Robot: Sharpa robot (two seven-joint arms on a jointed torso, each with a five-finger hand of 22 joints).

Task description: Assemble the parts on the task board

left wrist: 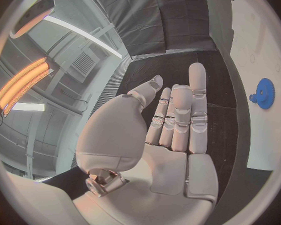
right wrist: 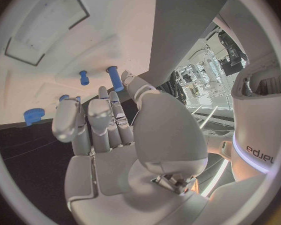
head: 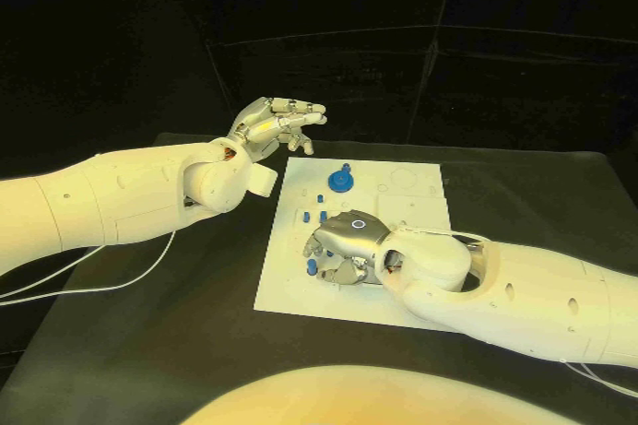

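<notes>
The white task board lies in the middle of the black table. A blue gear-like part stands on its far left area, with small blue pegs just nearer. My right hand reaches down over the board's near left area, fingertips by more blue pieces. In the right wrist view that hand has its fingers partly curled with nothing in the palm; the thumb tip lies beside a blue peg, and one finger half hides another blue piece. My left hand is raised beyond the board's far left corner, its palm bare.
The board's right half carries pale recessed outlines. Thin white cables trail over the black table under my left arm. The table's far edge runs just behind the board.
</notes>
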